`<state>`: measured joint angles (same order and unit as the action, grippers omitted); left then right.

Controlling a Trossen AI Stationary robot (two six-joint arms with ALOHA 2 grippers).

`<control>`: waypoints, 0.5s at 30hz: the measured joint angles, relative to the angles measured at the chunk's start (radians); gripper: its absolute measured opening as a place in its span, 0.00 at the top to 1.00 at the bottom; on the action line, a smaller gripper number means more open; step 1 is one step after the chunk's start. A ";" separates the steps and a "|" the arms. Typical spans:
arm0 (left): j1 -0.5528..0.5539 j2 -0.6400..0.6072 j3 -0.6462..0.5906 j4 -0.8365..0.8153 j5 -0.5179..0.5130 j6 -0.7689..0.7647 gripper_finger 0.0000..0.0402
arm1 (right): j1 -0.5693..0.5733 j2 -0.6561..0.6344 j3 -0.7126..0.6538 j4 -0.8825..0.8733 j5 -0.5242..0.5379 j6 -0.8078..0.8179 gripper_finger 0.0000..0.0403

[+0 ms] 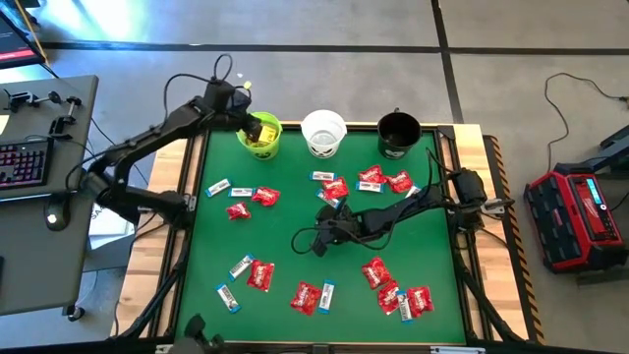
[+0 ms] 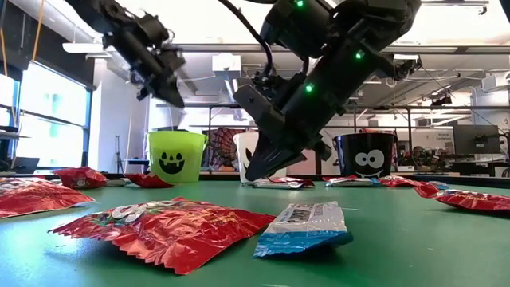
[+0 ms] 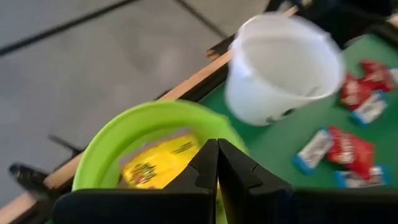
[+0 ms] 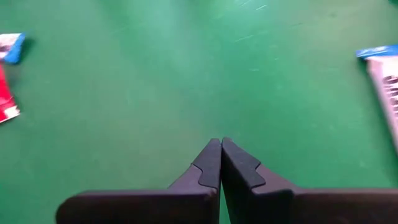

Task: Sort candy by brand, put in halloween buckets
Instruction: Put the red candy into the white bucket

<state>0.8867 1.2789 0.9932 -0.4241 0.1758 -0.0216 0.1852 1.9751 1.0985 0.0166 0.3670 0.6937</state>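
Three halloween buckets stand along the far edge of the green mat: lime green (image 1: 261,137), white (image 1: 323,134) and black (image 1: 398,135). Yellow candy packets (image 3: 158,167) lie inside the green bucket (image 3: 112,155). Red packets (image 1: 260,274) and blue-and-white bars (image 1: 218,187) lie scattered flat on the mat. My left gripper (image 3: 217,144) hangs shut above the green bucket's opening, holding nothing. My right gripper (image 4: 221,142) is shut and slants down at bare mat in the table's middle (image 1: 316,239). A blue-and-white bar (image 4: 387,84) lies off to its side.
A raised black border (image 1: 480,167) frames the mat. Cables loop off the right arm (image 1: 432,197). A large red packet (image 2: 159,231) and a bar (image 2: 303,227) lie near the front edge. A desk with a keyboard (image 1: 22,162) stands left of the table.
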 joint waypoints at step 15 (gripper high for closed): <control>-0.253 -0.273 0.000 -0.054 -0.085 0.008 1.00 | -0.009 -0.005 0.000 0.082 -0.045 -0.021 1.00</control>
<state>0.6335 1.0063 0.9928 -0.4779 0.0904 -0.0135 0.1764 1.9700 1.0985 0.0985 0.3222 0.6724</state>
